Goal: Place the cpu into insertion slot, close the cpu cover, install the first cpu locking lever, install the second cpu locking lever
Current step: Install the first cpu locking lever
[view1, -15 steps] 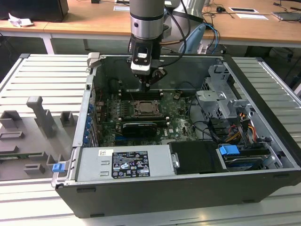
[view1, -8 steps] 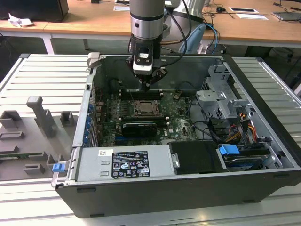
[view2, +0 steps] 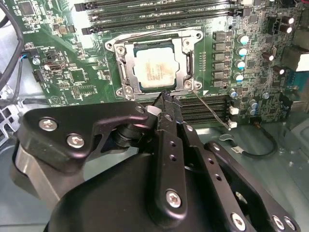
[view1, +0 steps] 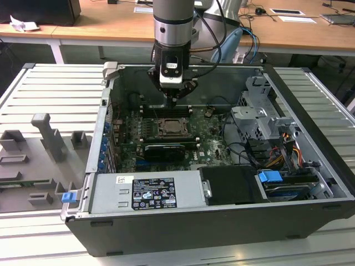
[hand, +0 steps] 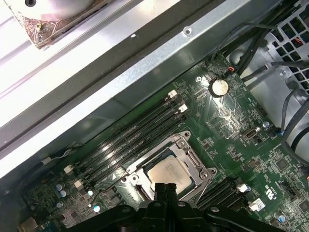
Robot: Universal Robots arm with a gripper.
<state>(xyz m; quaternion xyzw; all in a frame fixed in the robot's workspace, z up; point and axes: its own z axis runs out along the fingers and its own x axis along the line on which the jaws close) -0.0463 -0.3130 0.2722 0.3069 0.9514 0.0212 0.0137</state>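
Gripper (view2: pixel 164 95) fingers pinched together to a point, nothing seen between them; tip hangs just over the near edge of the insertion slot (view2: pixel 139 88). cpu (view2: pixel 153 67) lies flat inside the slot, just ahead of the fingertips, with the cpu cover (view2: pixel 186 58) down round it and the pale face showing through the window. Thin wire locking lever (view2: pixel 212 110) angles away from the socket corner right beside the tip; possibly touching it, but the fingers hide the contact. Judgement: cpu is light, stiff, slick on top and fragile underneath, so edges only. Lever looks like springy wire, likely to slip, best taken near its bent free end. Green motherboard (view2: pixel 72 82) all round.
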